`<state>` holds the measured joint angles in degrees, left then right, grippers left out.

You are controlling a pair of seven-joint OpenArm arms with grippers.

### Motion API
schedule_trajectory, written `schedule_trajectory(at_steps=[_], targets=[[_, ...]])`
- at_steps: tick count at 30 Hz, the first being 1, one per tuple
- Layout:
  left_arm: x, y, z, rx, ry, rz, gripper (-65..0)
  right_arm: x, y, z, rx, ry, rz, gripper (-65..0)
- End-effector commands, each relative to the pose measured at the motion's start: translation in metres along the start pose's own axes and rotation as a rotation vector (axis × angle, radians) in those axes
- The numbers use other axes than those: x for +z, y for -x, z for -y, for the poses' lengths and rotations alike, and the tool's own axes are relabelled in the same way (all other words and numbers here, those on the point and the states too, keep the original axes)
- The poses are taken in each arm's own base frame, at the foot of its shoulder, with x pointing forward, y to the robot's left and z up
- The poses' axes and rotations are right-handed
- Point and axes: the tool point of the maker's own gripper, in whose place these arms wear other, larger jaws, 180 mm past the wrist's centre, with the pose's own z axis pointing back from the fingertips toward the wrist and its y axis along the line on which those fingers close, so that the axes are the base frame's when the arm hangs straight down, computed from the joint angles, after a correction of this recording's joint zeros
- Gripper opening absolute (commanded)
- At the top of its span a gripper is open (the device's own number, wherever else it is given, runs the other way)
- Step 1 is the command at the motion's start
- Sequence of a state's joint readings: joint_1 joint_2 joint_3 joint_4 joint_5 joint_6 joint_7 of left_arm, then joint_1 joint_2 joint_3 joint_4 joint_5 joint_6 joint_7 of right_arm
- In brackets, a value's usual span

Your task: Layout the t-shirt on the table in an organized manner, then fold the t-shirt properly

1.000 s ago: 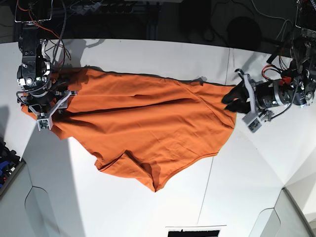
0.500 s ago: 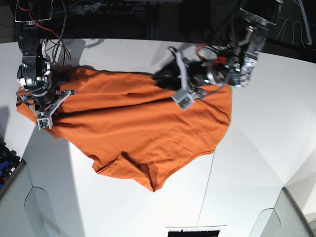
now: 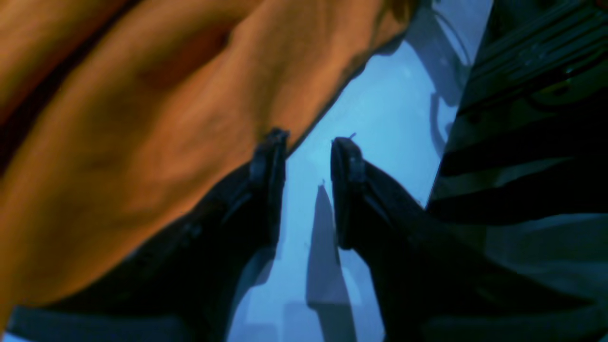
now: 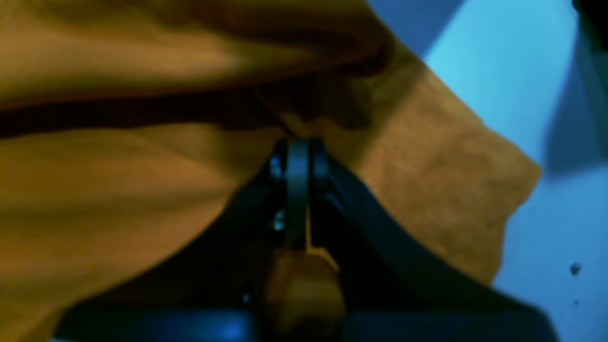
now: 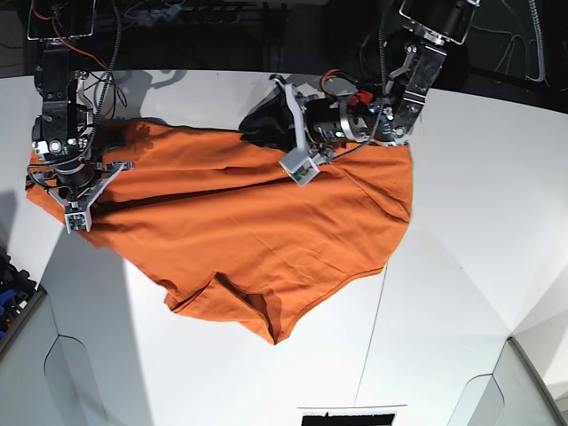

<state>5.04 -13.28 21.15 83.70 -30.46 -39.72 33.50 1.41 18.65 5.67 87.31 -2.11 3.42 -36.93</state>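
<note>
The orange t-shirt (image 5: 248, 222) lies spread and wrinkled across the white table (image 5: 479, 222). At its left end my right gripper (image 5: 73, 185) is down on the cloth. In the right wrist view that gripper (image 4: 298, 156) is shut, pinching a fold of the t-shirt (image 4: 118, 180). My left gripper (image 5: 259, 124) reaches over the shirt's far edge near the middle. In the left wrist view it (image 3: 308, 152) stands open with only bare table (image 3: 380, 114) in the gap. One of its fingers (image 3: 268, 161) shows in front of the edge of the t-shirt (image 3: 142, 142).
Cables and dark equipment (image 5: 195, 18) line the far edge of the table. A thin dark seam (image 5: 374, 319) runs across the tabletop on the right. A dark box of parts (image 5: 11, 288) sits at the left edge, and a black block (image 5: 346, 417) at the near edge.
My left arm swung from the shirt's right tip over the cloth to its far edge near the middle. My right gripper closed on the shirt's left end, and the right tip slackened.
</note>
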Motion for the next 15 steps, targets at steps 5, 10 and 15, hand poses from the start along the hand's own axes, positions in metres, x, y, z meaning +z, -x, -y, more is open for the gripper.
schedule_trajectory(at_steps=[5, 10, 15], targets=[[0.052, 0.047, -0.07, -0.031, -0.215, -0.202, -43.9, 0.003, -0.014, 0.023, 0.017, 0.051, 0.041, -64.3], [0.09, 0.044, -0.103, 0.01, -0.291, -0.178, -43.9, 0.003, -0.014, 0.027, -0.001, 0.05, 0.04, -49.3], [0.104, 0.038, -0.113, 0.062, -0.309, -0.149, -43.9, 0.003, -0.014, 0.015, -0.058, -0.005, 0.043, -53.4]])
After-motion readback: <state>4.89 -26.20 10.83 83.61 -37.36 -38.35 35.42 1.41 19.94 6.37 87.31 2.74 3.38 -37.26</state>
